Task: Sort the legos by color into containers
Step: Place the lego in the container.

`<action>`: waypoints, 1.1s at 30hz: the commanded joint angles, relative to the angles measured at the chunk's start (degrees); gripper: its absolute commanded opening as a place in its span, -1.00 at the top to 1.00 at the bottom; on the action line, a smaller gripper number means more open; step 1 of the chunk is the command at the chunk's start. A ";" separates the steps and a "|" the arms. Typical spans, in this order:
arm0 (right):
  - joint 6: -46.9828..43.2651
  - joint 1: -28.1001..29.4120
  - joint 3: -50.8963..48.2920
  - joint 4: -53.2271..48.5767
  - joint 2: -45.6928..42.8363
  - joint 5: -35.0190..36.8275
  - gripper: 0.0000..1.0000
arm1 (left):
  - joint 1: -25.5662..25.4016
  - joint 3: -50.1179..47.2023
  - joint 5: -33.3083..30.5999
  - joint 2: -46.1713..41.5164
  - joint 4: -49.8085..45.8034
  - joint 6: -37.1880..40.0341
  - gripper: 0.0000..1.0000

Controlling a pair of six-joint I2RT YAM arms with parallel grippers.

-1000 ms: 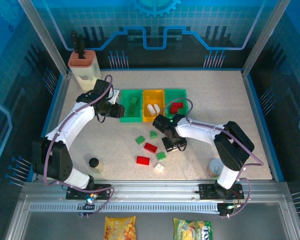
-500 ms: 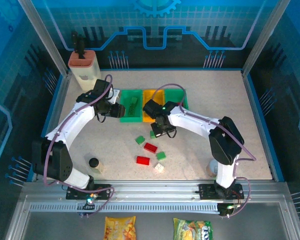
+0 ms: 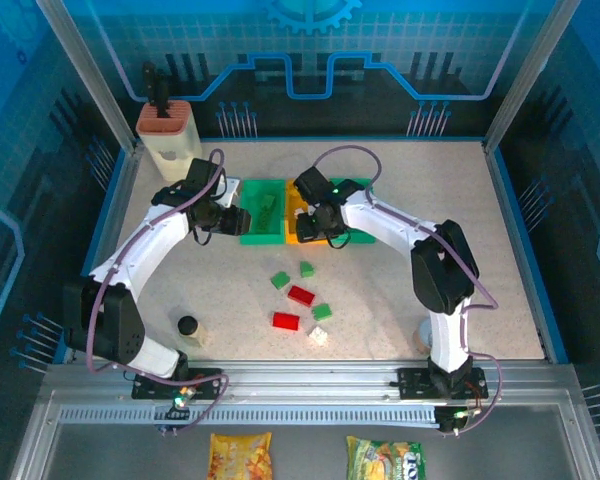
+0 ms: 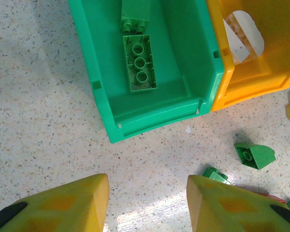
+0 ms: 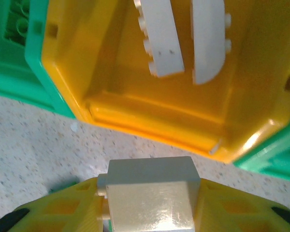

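Note:
Three joined containers stand mid-table: a green bin, an orange bin and a second green bin. My right gripper hovers at the orange bin's near edge, shut on a cream lego. Below it the orange bin holds two white legos. My left gripper is open and empty, just left of the green bin, which holds green legos. Loose on the table lie green legos, red legos and a white lego.
A beige holder stands at the back left corner. A dark-topped jar sits near the left arm's base, and a grey cup by the right arm's base. Snack bags lie below the table's front rail.
My right arm has swung from above the loose legos back to the orange bin's near edge, carrying the cream lego. The left arm has stayed put.

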 commanded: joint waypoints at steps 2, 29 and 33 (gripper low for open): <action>1.08 -1.19 3.75 4.58 2.56 -6.69 0.07 | 0.23 -0.61 1.29 -1.10 0.17 1.17 0.05; 5.21 -4.46 6.53 12.23 10.64 -15.39 -0.08 | 0.19 -0.63 1.38 -1.16 0.30 1.05 0.06; 5.20 -4.49 6.42 12.11 10.22 -15.32 -0.12 | 0.21 -0.61 1.89 -0.99 0.43 0.91 0.06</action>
